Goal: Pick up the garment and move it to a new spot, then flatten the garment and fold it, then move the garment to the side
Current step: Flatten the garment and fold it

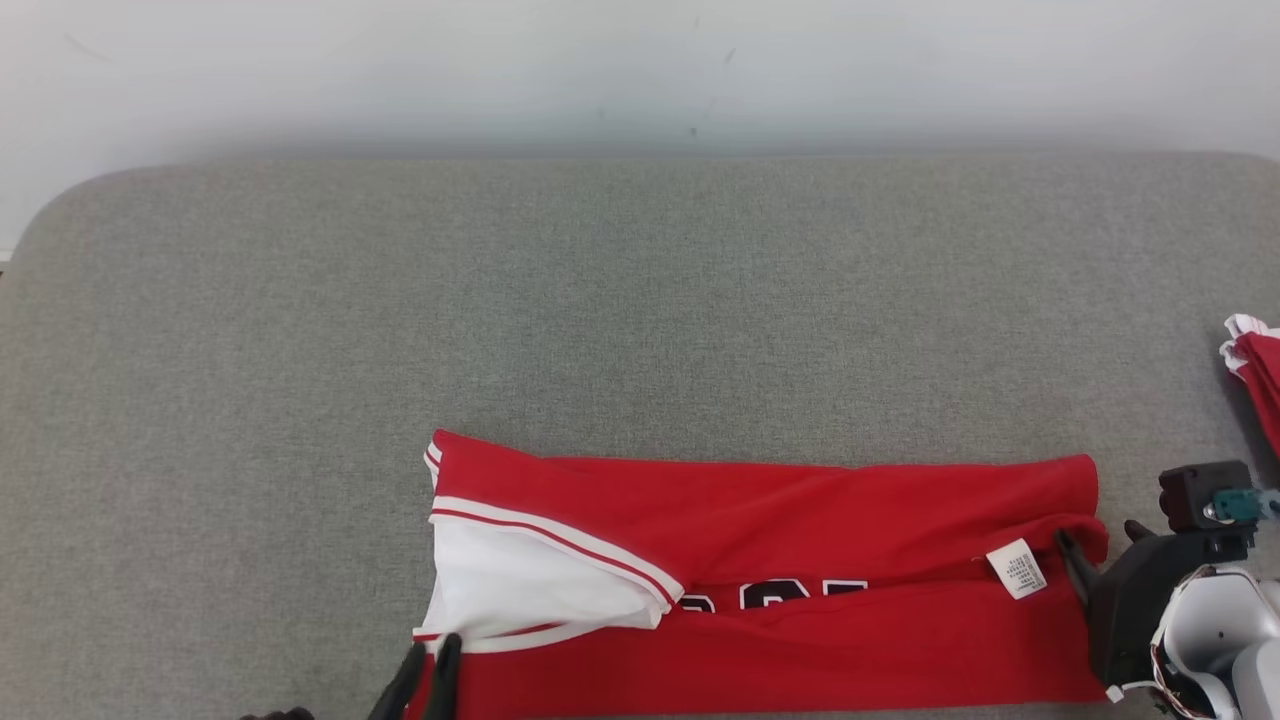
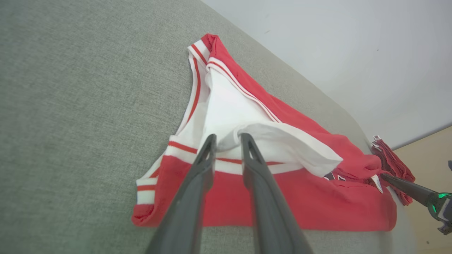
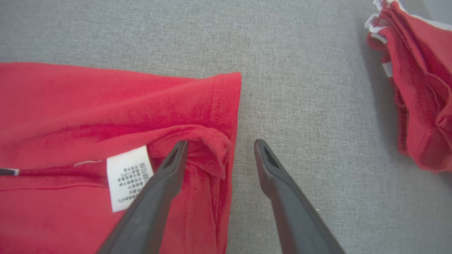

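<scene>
Garment (image 1: 800,520) spans from left claw (image 2: 227,135) to right claw (image 3: 219,143).

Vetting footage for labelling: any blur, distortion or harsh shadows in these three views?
Head view: soft even light, garment sharp. Left wrist view: wide-angle bending, left fingers slightly soft. Right wrist view: care label print sharp, faint shadow beside the red pile.

Red jersey garment (image 1: 800,510) showed white lining (image 1: 520,585), red-white striped trim (image 1: 560,538), black white-edged lettering (image 1: 770,597). White care label (image 1: 1017,568) carried black print. Grey woven fabric surface (image 1: 640,300) was plain. Second red crumpled garment (image 1: 1264,385) had white edging.
</scene>
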